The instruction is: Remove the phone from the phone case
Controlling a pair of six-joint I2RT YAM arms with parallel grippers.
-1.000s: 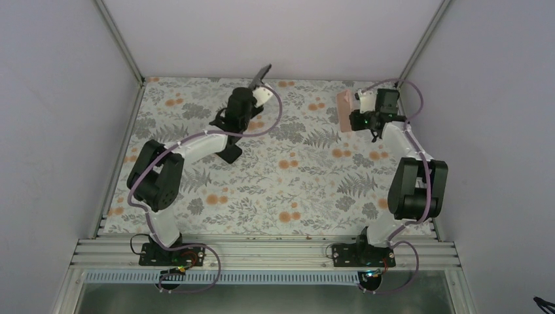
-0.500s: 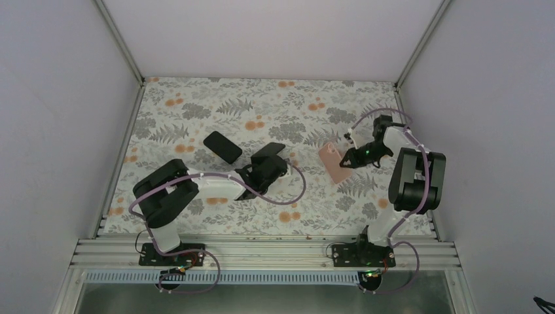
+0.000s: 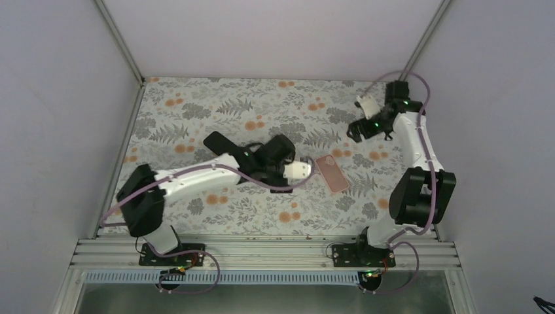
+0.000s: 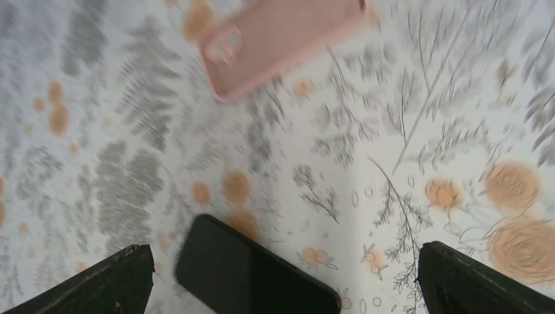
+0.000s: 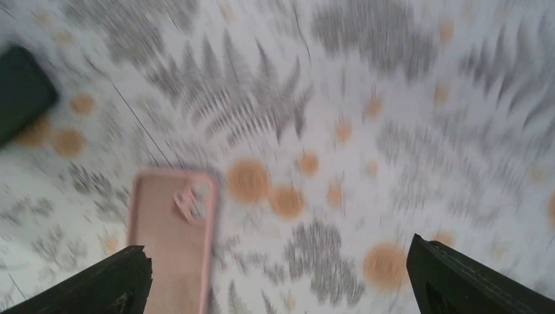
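Observation:
The black phone [image 3: 220,145] lies flat on the floral table [image 3: 196,111], left of centre, outside the case. The pink phone case [image 3: 332,173] lies empty, inside up, right of centre. My left gripper [image 3: 288,163] hovers between them, open and holding nothing. In the left wrist view the phone [image 4: 255,275] lies below the wide-open left gripper [image 4: 283,261] and the case [image 4: 281,36] is farther off. My right gripper [image 3: 358,127] hangs open above the far right. Its wrist view shows the case [image 5: 171,235] beside the left finger [image 5: 105,281] of the right gripper [image 5: 278,252].
Grey walls with metal corner posts [image 3: 121,42] close in the table on three sides. The arm bases stand on an aluminium rail [image 3: 262,252] along the near edge. The left arm's forearm [image 3: 196,176] stretches low over the table's middle.
A second ago the left gripper held the phone and the right held the case, raised at the back. Both things now lie apart on the table, jaws open; the right arm has drawn back.

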